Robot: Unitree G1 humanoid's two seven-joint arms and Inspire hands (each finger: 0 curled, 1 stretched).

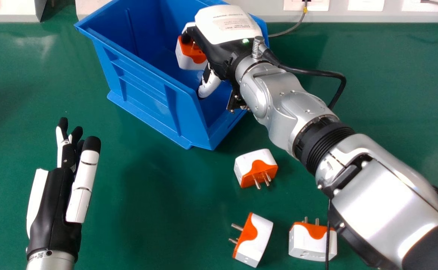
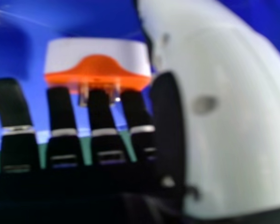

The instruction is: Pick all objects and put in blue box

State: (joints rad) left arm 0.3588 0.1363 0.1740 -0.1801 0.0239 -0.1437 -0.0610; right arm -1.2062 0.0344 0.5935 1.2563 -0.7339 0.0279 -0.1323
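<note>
My right hand (image 1: 222, 43) is over the blue box (image 1: 144, 73), fingers open and thumb apart. A white and orange plug adapter (image 1: 189, 56) is at its fingertips, within the box's outline. In the right hand view, the adapter (image 2: 98, 63) lies just beyond the fingertips of my right hand (image 2: 105, 140), prongs towards them; whether they touch, I cannot tell. Three more adapters rest on the green table: one (image 1: 254, 167) near the box's front corner, one (image 1: 253, 240) lower down, another (image 1: 310, 242) beside my right forearm. My left hand (image 1: 56, 198) stays open over the table at the left.
The green table (image 1: 147, 187) extends around the box. A pale ledge with sockets (image 1: 365, 9) runs along the back, with a thin cable (image 1: 293, 28) behind the box. My silver right forearm crosses the right side, and a black cable (image 1: 327, 240) hangs in front of the right adapter.
</note>
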